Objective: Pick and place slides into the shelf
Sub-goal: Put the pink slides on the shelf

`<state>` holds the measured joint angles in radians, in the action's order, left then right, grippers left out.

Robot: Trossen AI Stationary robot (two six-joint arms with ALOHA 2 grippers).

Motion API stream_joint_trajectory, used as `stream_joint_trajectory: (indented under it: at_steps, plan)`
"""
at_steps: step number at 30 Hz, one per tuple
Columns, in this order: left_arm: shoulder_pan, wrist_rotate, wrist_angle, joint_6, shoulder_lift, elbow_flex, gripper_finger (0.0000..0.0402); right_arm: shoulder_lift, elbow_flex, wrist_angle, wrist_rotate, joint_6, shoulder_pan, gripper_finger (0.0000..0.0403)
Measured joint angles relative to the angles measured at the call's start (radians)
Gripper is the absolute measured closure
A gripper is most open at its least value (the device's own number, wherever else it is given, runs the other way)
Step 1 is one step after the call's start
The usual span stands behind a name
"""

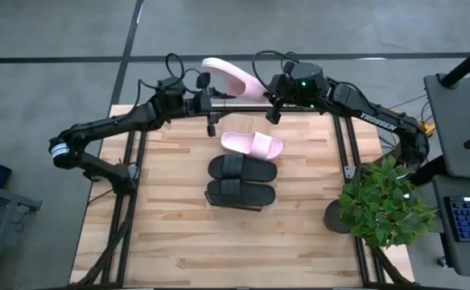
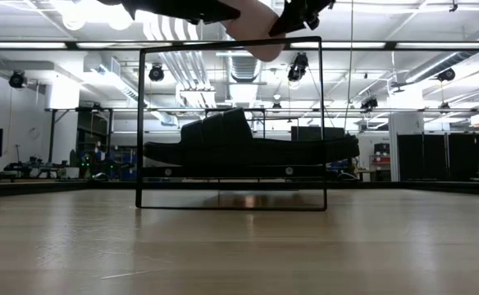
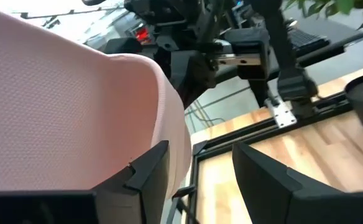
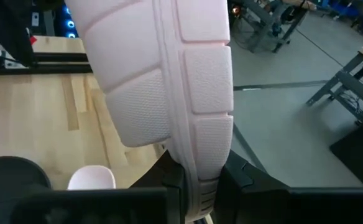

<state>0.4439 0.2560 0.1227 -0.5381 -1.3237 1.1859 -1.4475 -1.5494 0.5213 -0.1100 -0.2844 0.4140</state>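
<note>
Overhead, table-level, two close wrist views

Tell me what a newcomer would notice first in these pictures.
A pink slide hangs in the air past the table's far edge, between the two grippers: the right gripper is shut on its edge, and the left gripper is at its other side. On a wire shelf below lie another pink slide and two black slides, one behind the other. A plant stands at the right edge.
</note>
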Motion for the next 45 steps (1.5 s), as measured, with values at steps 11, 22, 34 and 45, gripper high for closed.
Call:
stream_joint_trajectory:
  at_steps: [11,22,34,45]
  plan:
    - [0.001,-0.1,-0.066,-0.026,0.043,-0.008,0.024,-0.001,0.0,0.046,0.003,-0.011,0.024,0.037]
    - [0.001,-0.102,-0.06,-0.02,-0.018,0.007,0.0239,-0.02,0.001,0.014,0.011,0.001,0.025,0.037]
    - [0.001,-0.135,-0.106,-0.017,-0.096,0.088,0.0281,-0.036,0.001,0.021,0.019,-0.001,0.023,0.037]
    - [0.017,-0.124,-0.149,0.203,-0.078,0.12,0.0399,-0.032,-0.029,0.026,0.046,-0.089,0.019,0.0292]
